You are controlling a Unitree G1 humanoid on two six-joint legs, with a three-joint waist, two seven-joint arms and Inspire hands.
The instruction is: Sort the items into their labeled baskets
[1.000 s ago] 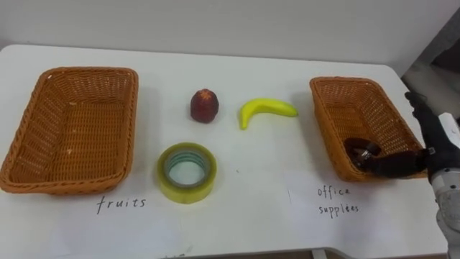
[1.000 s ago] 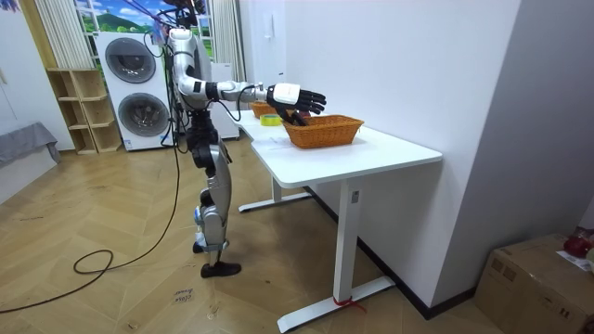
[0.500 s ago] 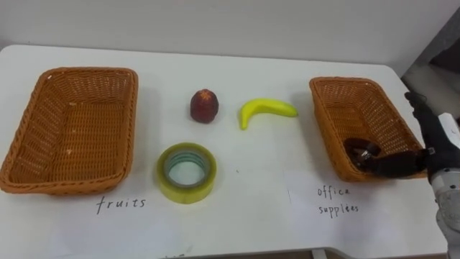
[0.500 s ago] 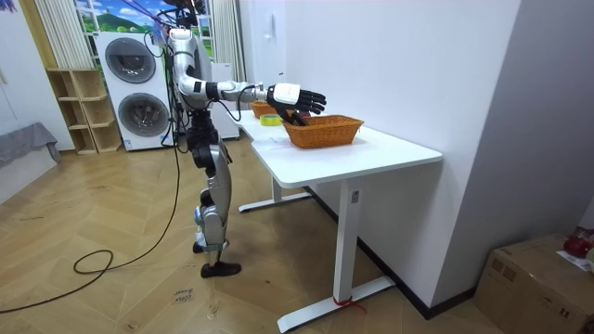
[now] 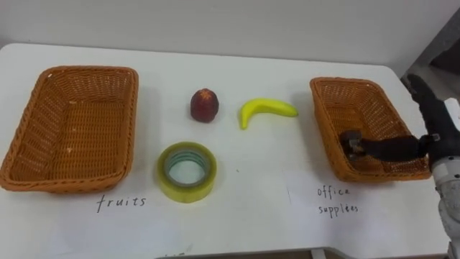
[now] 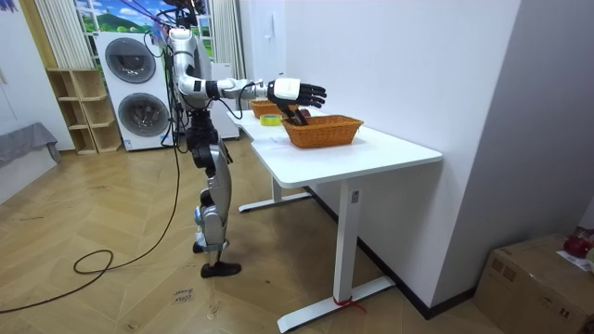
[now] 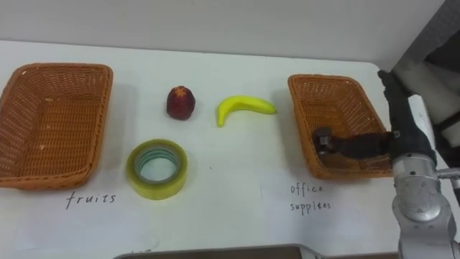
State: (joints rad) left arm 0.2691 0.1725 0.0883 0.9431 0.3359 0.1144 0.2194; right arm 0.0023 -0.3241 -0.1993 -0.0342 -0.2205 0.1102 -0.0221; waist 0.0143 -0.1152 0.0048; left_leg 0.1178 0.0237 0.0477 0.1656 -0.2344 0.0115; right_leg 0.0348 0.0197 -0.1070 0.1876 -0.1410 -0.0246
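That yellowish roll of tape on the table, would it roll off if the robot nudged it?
Probably not: the roll of tape lies flat on the table, so a nudge would likely slide it. It looks like a stiff ring that should keep its shape; its glossy side may be slippery.

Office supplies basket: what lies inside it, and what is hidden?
In the basket, one small dark item lies by the left wall, at the right hand's thumb tip; the thumb covers part of the floor.

Right hand (image 5: 437, 128) higher over the right basket (image 5: 345, 81) than before, fingers (image 5: 392, 149) farther up in the picture.
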